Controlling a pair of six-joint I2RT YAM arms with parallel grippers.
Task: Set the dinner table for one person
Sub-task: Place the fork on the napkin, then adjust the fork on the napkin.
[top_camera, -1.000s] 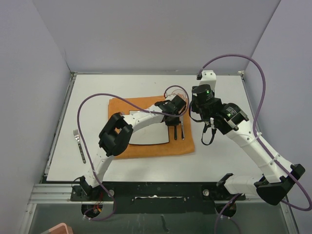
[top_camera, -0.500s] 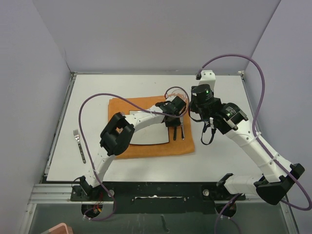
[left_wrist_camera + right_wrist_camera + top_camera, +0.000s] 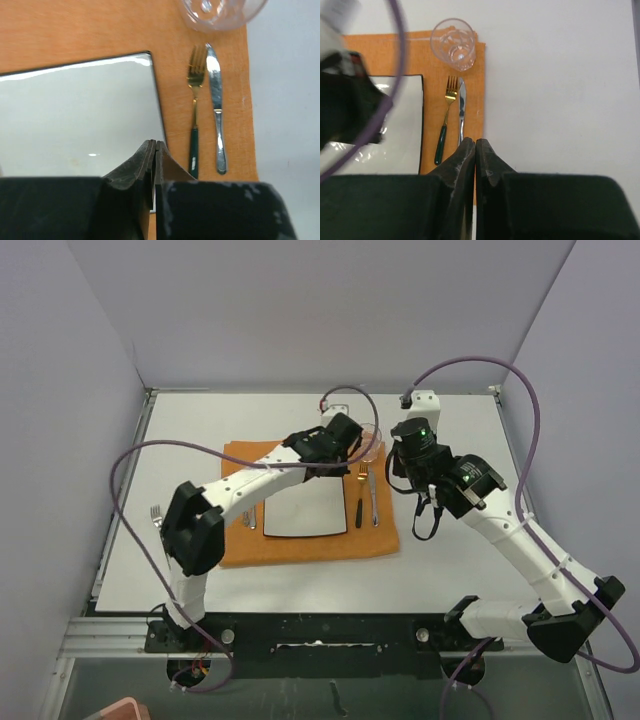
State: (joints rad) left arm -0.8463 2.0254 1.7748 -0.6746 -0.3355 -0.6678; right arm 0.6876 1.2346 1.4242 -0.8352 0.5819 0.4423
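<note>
The white dinner table carries an orange mat with a square white plate on it. Right of the plate lie a gold fork with a green handle and a silver knife. A clear glass stands at the mat's far right corner. My left gripper is shut and empty, above the plate's far right corner. My right gripper is shut and empty, raised just right of the mat. The left wrist view shows the plate, fork and knife.
A small silver utensil lies on the mat left of the plate. A silver fork lies on the table's left side, partly behind my left arm's elbow. Grey walls stand on three sides. The right wrist view shows the glass and bare table.
My left gripper has lifted off the fork and knife and pulled back toward the far left, its elbow swinging left. The fork now shows fully. The right arm has barely moved.
</note>
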